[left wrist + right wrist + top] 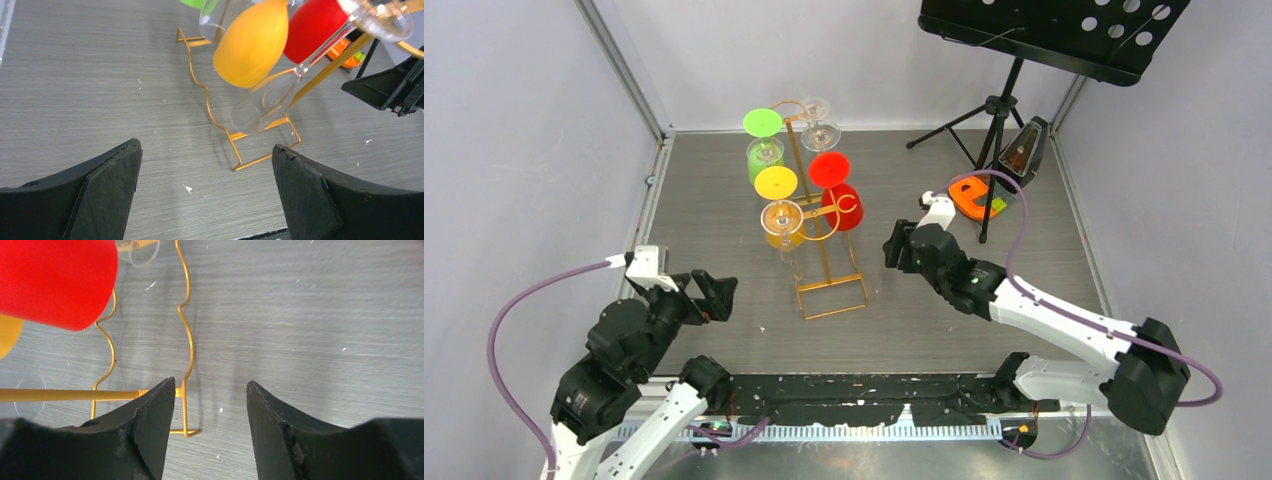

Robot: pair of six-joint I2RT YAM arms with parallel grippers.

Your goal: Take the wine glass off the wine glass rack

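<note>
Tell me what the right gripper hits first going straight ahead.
Probably the table, beside the base wire of the wine glass rack; nothing lies between the fingers of the right gripper. Depth is unclear, so it may clip that wire.

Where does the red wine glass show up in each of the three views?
Top external: the red wine glass is at centre, hanging on the rack's right side.
Left wrist: top edge, right of centre, partly behind the orange glass.
Right wrist: top left corner, bowl only.
Shared landmark: the rack's gold wire base.
</note>
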